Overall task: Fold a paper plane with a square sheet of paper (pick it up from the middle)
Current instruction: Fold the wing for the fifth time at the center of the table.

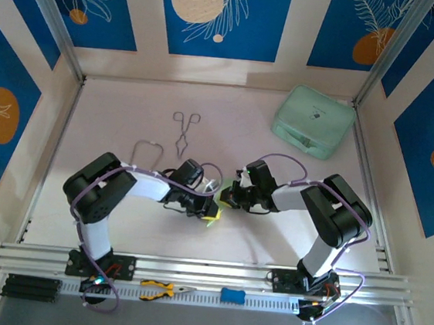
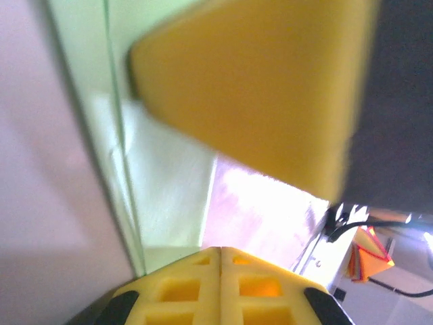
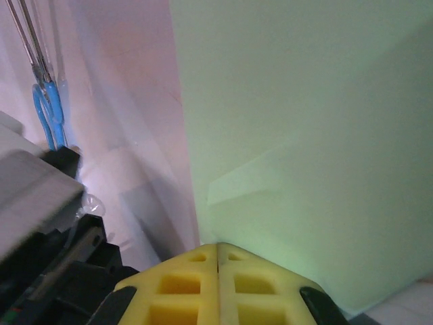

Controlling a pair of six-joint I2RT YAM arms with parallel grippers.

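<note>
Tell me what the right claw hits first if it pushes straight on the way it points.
The light-green paper: it spreads directly ahead of the shut right claw, apparently lying on the table. Whether they already touch is unclear.

Left gripper point(image 2: 220, 254) closed; creased paper point(image 2: 166, 183) (light green) alongside

Centre: left tool point(image 2: 220, 252) and right tool point(image 3: 218, 247) meet tip to tip on the green paper point(image 3: 304, 135), blocking the way between them.
Upper centre: metal tongs point(image 1: 185, 132) and a wire loop point(image 1: 147, 151) lie on the surface just beyond the left arm point(image 1: 133, 185).
Upper right: mint case point(image 1: 314, 120) blocks the corner.
Upper left: bare surface point(image 1: 113, 113), open.
Lower middle: open strip between the arm bases.
Bottom rail: pliers point(image 1: 165, 289).
</note>
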